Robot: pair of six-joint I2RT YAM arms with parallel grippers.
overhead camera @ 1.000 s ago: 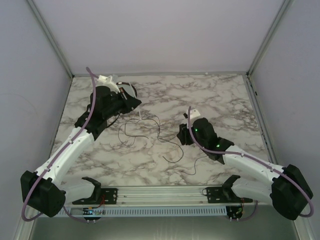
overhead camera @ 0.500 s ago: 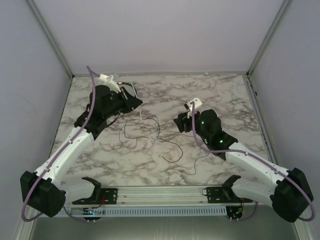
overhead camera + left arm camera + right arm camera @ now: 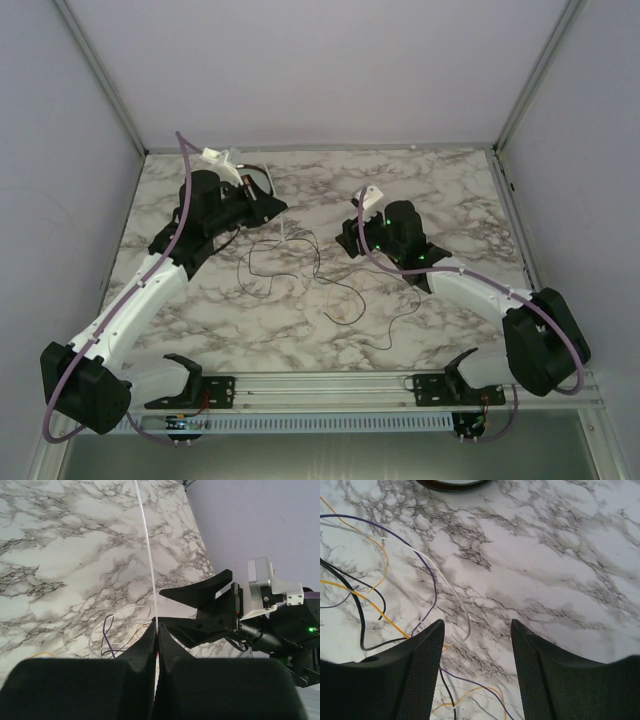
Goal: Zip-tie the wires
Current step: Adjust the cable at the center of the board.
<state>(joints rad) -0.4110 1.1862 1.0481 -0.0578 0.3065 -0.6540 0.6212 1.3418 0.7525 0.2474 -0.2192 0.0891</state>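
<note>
Several thin wires [image 3: 316, 262] lie in loose loops on the marble table [image 3: 440, 200] between the arms. My left gripper [image 3: 272, 210] hangs just past their far left edge, shut on the zip tie [image 3: 148, 555]. In the left wrist view this thin white strip runs straight out from the pinched jaws [image 3: 156, 629] and the wires [image 3: 105, 632] lie below. My right gripper [image 3: 345, 238] hovers at the right side of the wires, open. In its wrist view the purple, white, yellow and black wires [image 3: 435, 587] run by its left finger, with nothing between the fingers [image 3: 425, 670].
A round dark-rimmed dish [image 3: 452, 484] sits at the far side, behind the left gripper [image 3: 262, 178]. Grey walls close the table on three sides. A metal rail [image 3: 320, 385] with the arm bases runs along the near edge.
The right arm has swung left and away from me, toward the wires and the zip tie, and its jaws have opened wider. The left arm has barely moved.
</note>
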